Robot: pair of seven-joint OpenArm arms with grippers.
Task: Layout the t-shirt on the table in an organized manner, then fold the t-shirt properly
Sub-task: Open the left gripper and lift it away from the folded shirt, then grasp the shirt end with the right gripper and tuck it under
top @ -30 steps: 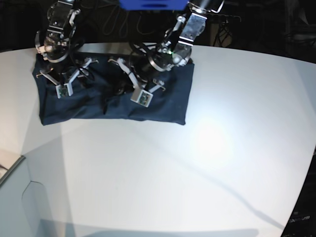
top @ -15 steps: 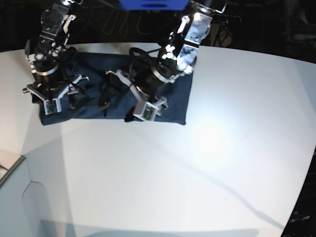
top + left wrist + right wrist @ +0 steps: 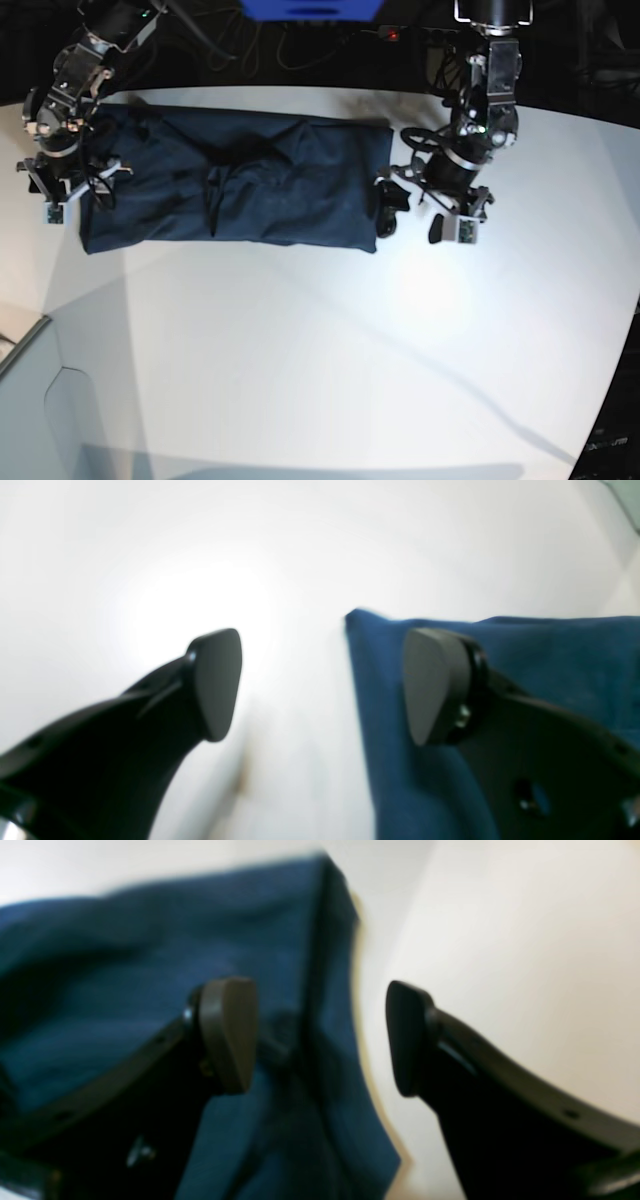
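**Operator:** Base view first. I see the t-shirt (image 3: 235, 185) lying as a long dark band across the far part of the table (image 3: 330, 360), its long axis running side to side in this view. My left gripper (image 3: 410, 212) hangs just off one short end, my right gripper (image 3: 75, 190) at the other short end. Each arm is nearest its own end, so the coming fold looks to me like an end-to-end one.

**Observer:** Are the claws holding anything?

**Operator:** Not that I can see. Left wrist view: the left gripper (image 3: 320, 685) stands wide, and nothing sits between its pads. One finger is over bare table (image 3: 150, 555), the other over the cloth. The t-shirt (image 3: 550, 655) edge runs up between them, with its corner beyond the tips. So the cloth lies to the inner side of that claw.

**Observer:** And the other one?

**Operator:** Right wrist view, rather blurred: the right gripper (image 3: 320, 1035) is also spread wide and empty. It is a mirror of the first: one finger above the t-shirt (image 3: 125, 965), the other above white table (image 3: 500, 940), the fabric edge passing through the gap. I judge both claws straddle an edge, placed to drop and pinch. I cannot tell their height above the cloth.
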